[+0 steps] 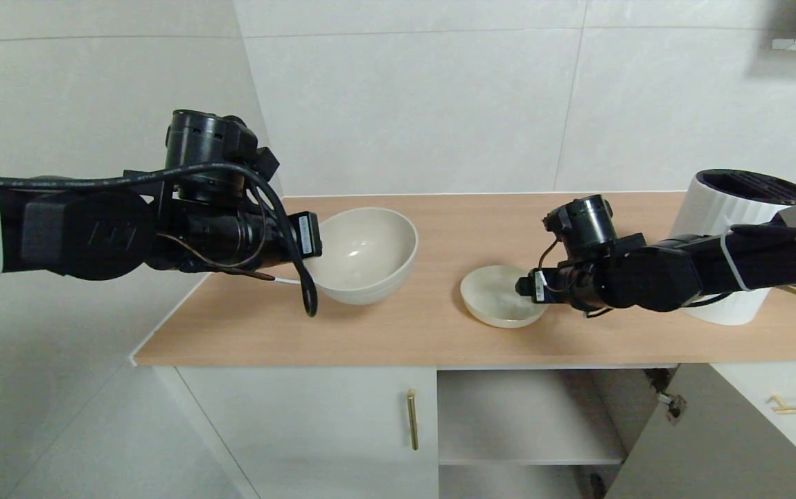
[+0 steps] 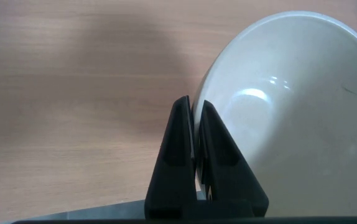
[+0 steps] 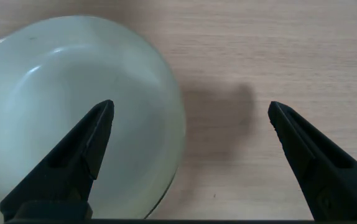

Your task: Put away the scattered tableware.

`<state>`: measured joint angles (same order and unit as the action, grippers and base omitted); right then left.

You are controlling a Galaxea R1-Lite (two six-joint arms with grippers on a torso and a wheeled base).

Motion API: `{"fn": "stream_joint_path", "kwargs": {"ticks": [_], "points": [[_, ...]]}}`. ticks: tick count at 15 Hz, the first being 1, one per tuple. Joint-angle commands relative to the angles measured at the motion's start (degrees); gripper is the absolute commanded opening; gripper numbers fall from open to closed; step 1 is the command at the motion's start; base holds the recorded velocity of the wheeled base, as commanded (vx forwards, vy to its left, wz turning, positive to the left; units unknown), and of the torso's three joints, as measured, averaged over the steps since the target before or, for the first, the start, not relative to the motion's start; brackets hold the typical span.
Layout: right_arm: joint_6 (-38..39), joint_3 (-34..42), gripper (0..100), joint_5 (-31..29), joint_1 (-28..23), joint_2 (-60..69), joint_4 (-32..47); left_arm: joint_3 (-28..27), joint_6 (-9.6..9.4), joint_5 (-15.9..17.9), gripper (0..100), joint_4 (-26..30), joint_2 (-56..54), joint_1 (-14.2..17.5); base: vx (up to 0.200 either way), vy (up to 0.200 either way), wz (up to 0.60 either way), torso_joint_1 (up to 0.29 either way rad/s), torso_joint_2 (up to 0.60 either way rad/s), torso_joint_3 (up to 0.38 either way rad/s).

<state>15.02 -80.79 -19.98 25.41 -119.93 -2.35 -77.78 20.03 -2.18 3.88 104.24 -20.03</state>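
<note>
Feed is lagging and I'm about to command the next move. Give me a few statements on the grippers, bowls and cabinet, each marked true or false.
1. The left gripper is shut on the rim of the large bowl. True.
2. The right gripper is shut on the small bowl. False: its jaws are open, astride the bowl's edge.
3. The small bowl sits inside the large bowl. False: they stand apart on the counter.
4. The cabinet compartment below the small bowl is open. True.
5. A white cylindrical container stands toward the counter's right end. True.
</note>
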Motion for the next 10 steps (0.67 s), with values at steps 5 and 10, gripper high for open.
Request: {"fn": "stream_joint_path", "kwargs": {"ticks": [5, 10], "points": [[0.45, -0.69, 0, 0.29, 0.0, -1.71, -0.28, -0.01, 0.1, -0.1, 0, -0.01, -0.27, -0.01, 0.0, 0.0, 0.0, 0.0, 0.0, 0.0], [1.33, 0.02, 0, 0.47, 0.17, 0.58, -0.11, 0.96, 0.1, -0.02, 0, -0.01, -1.15, -0.01, 0.0, 0.0, 0.0, 0.0, 0.0, 0.0]]}}
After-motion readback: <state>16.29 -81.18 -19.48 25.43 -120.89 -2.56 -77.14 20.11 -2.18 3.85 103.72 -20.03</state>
